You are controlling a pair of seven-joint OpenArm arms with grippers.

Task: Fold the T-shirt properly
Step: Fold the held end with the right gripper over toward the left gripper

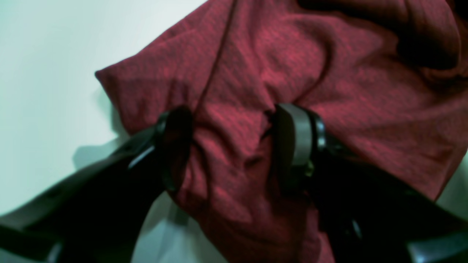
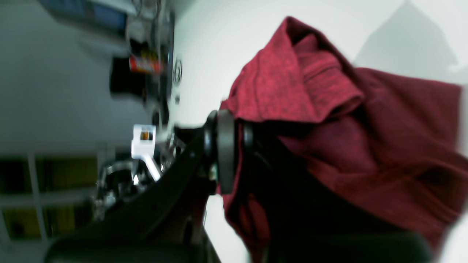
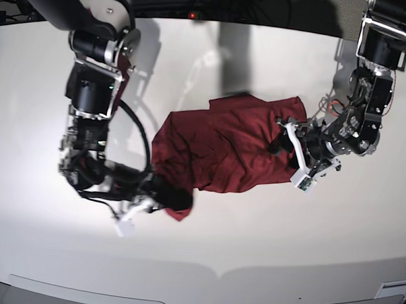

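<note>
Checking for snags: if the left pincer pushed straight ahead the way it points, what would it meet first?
More of the shirt. The left pincer already has bunched fabric between its open jaws, with the rest piled just beyond, though depth there is unclear.

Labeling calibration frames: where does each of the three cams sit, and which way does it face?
Base: overhead, looking down at the white table, the T-shirt and both arms.
Left wrist: on the left arm, looking past the left gripper, its fingers set wide around bunched T-shirt fabric.
Right wrist: on the right arm, looking sideways past the right gripper, shut on the T-shirt edge; blurred room behind.
All three views share the T-shirt.
</note>
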